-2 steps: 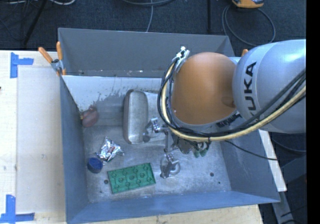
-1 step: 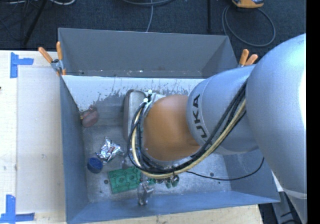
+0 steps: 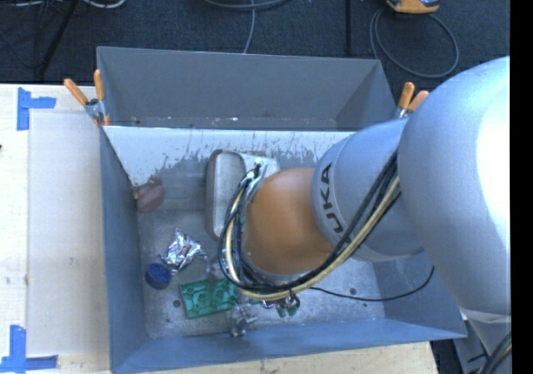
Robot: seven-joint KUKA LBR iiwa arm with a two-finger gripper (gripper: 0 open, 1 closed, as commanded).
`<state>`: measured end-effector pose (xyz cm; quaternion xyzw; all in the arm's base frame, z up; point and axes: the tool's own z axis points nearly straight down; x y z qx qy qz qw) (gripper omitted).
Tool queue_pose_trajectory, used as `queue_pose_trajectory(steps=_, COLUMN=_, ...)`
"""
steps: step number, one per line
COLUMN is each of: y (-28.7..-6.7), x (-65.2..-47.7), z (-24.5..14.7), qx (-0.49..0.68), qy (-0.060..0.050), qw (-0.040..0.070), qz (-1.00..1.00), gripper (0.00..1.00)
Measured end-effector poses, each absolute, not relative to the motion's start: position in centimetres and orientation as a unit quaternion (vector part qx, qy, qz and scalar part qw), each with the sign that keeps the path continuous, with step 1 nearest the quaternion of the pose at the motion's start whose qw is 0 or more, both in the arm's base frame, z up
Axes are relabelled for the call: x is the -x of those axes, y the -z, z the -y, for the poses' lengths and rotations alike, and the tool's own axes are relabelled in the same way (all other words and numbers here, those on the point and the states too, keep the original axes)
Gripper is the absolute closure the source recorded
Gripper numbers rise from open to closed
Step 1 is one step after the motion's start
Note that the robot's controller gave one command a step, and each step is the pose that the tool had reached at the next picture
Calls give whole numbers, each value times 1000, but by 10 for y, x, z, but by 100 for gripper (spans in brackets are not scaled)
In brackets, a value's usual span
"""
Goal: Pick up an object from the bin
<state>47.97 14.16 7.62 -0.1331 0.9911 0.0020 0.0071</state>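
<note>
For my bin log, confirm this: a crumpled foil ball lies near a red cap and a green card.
Not quite: the cap is blue, not red. The camera view shows it near the crumpled foil ball and the green card.

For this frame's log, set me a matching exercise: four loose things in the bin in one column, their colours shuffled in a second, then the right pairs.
Things:
1. crumpled wad
2. small round cap
3. flat card
4. rounded lump

Colours:
A. green
B. reddish brown
C. shiny silver
D. blue

Pairs: 1-C; 2-D; 3-A; 4-B.
</note>
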Motion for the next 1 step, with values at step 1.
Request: queue_pose_trajectory(steps=1, y=-78, x=-481, z=-142, qx=132, qy=-3, qw=8, qz=-991, gripper=100)
